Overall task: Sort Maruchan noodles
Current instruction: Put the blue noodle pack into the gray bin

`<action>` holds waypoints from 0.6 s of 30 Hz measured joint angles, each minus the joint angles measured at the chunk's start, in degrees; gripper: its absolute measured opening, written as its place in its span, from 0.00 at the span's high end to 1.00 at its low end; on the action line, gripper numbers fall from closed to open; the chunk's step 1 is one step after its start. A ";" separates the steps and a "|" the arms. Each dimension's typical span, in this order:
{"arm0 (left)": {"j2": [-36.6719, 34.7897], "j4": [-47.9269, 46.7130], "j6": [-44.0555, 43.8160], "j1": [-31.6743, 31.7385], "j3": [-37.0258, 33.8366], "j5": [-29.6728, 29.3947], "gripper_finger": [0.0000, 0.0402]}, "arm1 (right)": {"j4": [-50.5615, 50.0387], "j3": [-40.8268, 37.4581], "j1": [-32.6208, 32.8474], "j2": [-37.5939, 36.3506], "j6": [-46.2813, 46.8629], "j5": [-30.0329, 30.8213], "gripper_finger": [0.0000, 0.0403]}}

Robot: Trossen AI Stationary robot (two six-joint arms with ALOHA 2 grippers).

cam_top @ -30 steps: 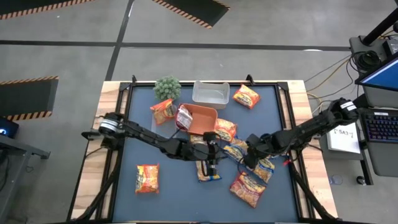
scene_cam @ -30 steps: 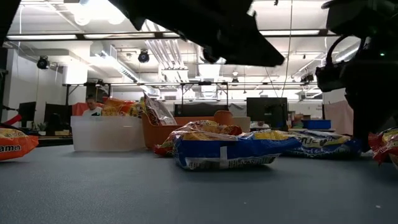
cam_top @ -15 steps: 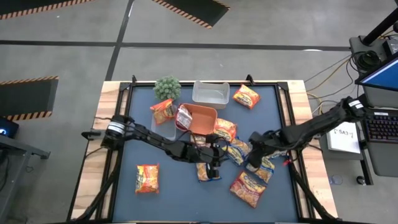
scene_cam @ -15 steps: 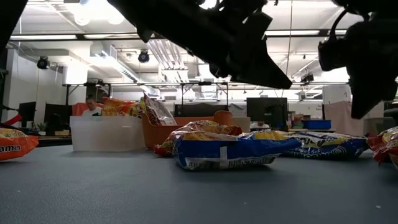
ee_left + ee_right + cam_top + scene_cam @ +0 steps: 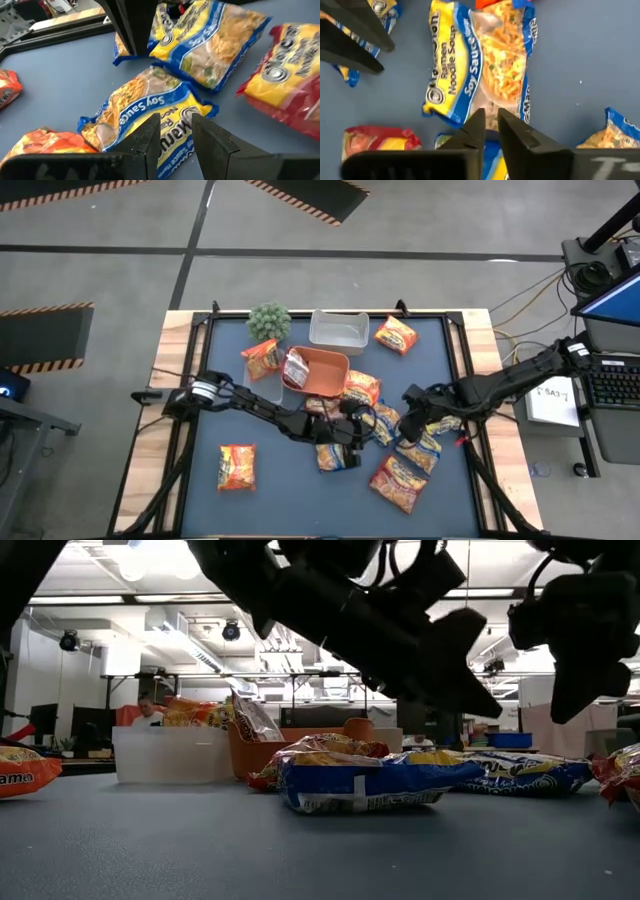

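Blue-and-yellow noodle packets lie mid-counter. Left hand hovers over one, fingers slightly apart, holding nothing. Right hand hovers over another, fingers almost closed, empty.

A: What stands along the far edge of the table?
B: A small green plant, then a clear tub beside it.

A: And nearer the middle?
B: An orange tray, just in front of the tub.

A: Beyond the table?
B: A keyboard and paper on a side desk; a seated person in the room behind.
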 joint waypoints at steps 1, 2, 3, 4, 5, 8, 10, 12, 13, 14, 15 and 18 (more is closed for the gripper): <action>0.37 0.01 0.03 0.07 0.24 -0.01 0.77 | -0.46 0.00 -0.62 -0.01 -0.47 -0.16 0.83; 0.57 0.05 0.05 0.15 0.43 -0.01 0.77 | -0.79 0.00 -1.17 0.01 -1.16 -0.17 0.79; 0.69 -0.26 0.05 0.13 0.43 -0.01 0.77 | -0.83 0.00 -1.74 0.02 -1.63 -0.17 0.76; 0.91 -0.31 0.05 0.17 0.45 -0.01 0.77 | -0.96 0.00 -2.35 0.02 -2.31 -0.18 0.72; 1.29 -0.23 0.08 0.19 0.61 -0.01 0.77 | -1.08 0.00 -2.93 0.02 -3.15 -0.16 0.68; 1.70 -0.42 0.08 0.32 0.65 0.00 0.77 | -1.10 -0.01 -4.87 0.08 -4.90 -0.19 0.57; 2.04 -0.14 0.08 0.46 0.65 -0.03 0.77 | -1.08 -0.24 -6.32 0.06 -6.27 -0.22 0.50; 2.19 -0.35 0.09 0.59 0.65 -0.02 0.77 | -1.01 -0.57 -7.85 0.08 -7.49 -0.95 0.45; 2.28 -0.35 0.08 0.71 0.65 -0.01 0.77 | -0.85 -0.81 -8.69 0.08 -7.92 -1.35 0.42; 2.39 -0.20 0.09 0.79 0.65 -0.03 0.77 | -0.62 -1.15 -9.47 0.08 -8.37 -1.57 0.40; 2.41 -0.19 0.08 0.84 0.65 -0.03 0.77 | -0.32 -1.56 -10.17 0.08 -8.65 -1.72 0.37; 2.50 -0.33 0.10 0.93 0.65 -0.01 0.77 | 2.43 -3.22 -12.21 0.08 -10.13 -3.85 0.32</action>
